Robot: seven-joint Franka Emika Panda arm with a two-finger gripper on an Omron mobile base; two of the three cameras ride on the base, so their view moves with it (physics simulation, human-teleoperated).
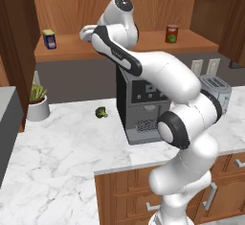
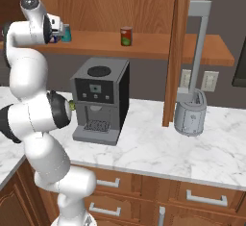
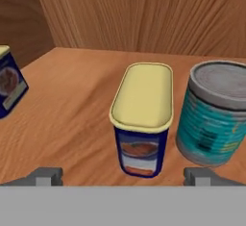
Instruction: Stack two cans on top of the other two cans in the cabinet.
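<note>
Hand view: the gripper point(image 3: 123, 174) hangs spread wide over the cabinet point(image 3: 72, 124) shelf, holding nothing.

Three cans show here: one blue can with yellow top point(image 3: 142, 119) between the fingertips, one teal can point(image 3: 216, 114) just beside it, and one twin blue can point(image 3: 9, 83) well apart near the shelf's left end. One red can point(image 1: 172, 33) stands alone toward the shelf's right end. Four cans, none stacked.

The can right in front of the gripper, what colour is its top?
Pale yellow, on the blue can; hand view.
</note>
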